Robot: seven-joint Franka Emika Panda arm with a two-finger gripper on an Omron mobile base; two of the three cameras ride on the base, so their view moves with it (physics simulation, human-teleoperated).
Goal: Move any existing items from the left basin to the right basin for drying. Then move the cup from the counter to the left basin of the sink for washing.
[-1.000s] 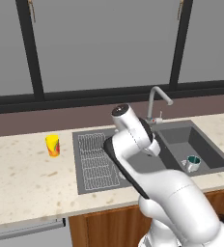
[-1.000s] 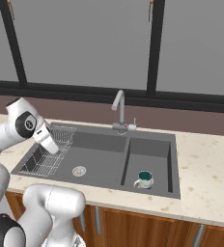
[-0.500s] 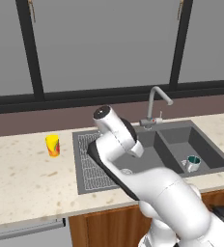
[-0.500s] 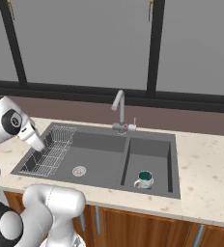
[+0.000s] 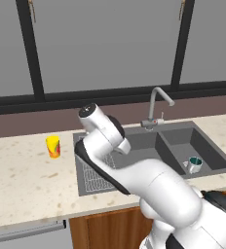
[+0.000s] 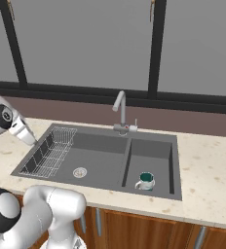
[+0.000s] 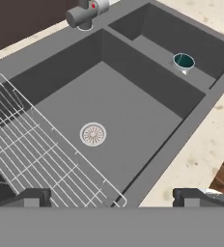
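Three cameras, one sink
Both base views look down from behind, left and right; hand view hangs close above the left basin.

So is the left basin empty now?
Empty: the left basin shows just its drain strainer and a wire drying rack; the mug sits upright in the right basin.

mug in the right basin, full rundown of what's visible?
The mug is small and white outside, dark teal inside, with a handle toward the divider between the basins in the right base view. It stands upright, mouth up, on the floor of the right basin, near the front wall. Nothing else touches it; the gripper is away over the left basin. Contents cannot be told.
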